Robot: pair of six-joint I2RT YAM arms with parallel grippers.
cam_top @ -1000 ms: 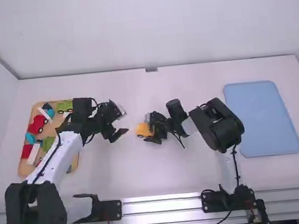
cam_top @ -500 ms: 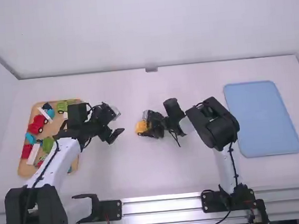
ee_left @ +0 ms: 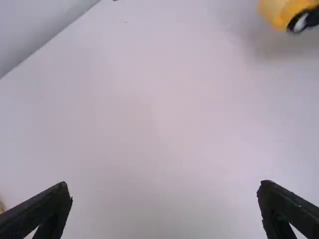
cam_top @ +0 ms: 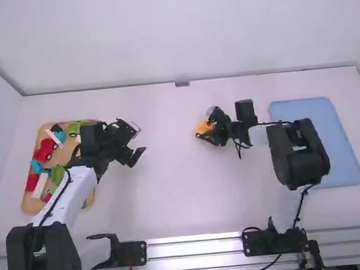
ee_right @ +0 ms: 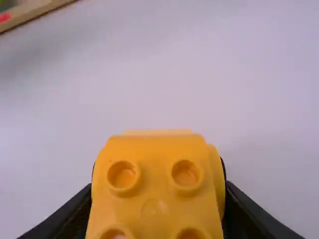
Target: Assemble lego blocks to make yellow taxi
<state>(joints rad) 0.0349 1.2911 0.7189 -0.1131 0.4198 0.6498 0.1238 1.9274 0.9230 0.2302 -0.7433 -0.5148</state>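
Observation:
The right gripper (cam_top: 212, 129) is right of the table's middle, shut on the yellow taxi (cam_top: 203, 129). In the right wrist view the taxi (ee_right: 157, 189), its studs facing the camera, fills the space between the fingers of the right gripper (ee_right: 158, 206). Part of the yellow taxi (ee_left: 281, 11) with a dark wheel appears in the left wrist view, over the table. Beside the wooden tray, the left gripper (cam_top: 139, 140) is held with its fingers wide apart; in its own view the left gripper (ee_left: 164, 191) has nothing between them.
On the left, a wooden tray (cam_top: 27, 204) holds several red, green, blue and white blocks and cars, partly behind the left arm. A blue tray (cam_top: 342, 164) lies at the right, partly covered by the right arm. Walls border the table's back and left.
The right gripper has moved right and slightly toward the back, carrying the yellow taxi. The left gripper has drawn slightly back to the left since the earliest frame.

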